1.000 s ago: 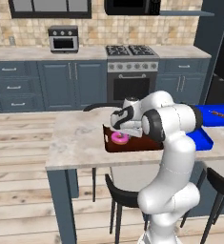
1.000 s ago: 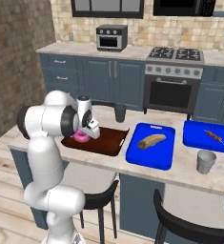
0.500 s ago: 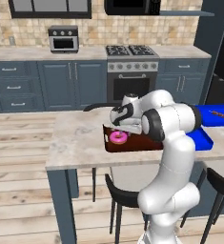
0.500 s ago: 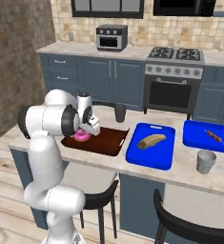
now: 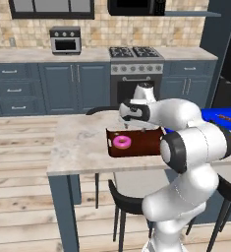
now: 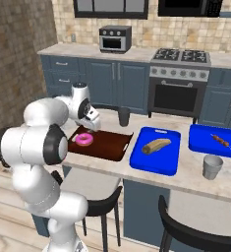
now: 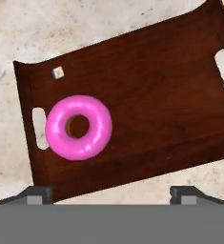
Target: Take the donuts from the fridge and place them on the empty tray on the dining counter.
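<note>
**Even, flat rendered light**

I see bright, diffuse light with no clear source. The tray (image 7: 147,90) shades darker along its near rim; the pink donut (image 7: 78,127) carries a soft sheen. Base views look slightly soft, edges undistorted.

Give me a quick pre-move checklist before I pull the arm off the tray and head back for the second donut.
1. Pink donut lying flat inside the brown tray, near one handle cut-out: ok.
2. Gripper open, finger tips spread wide and apart from the donut: ok.
3. Tray sitting fully on the dining counter, not overhanging: ok.
4. Room left in the tray for a second donut: ok, most of its floor is bare.
5. Orange-tan donut already on the tray: not ok, not there.
6. Small pale speck on the tray floor, what it is: cannot tell.
</note>
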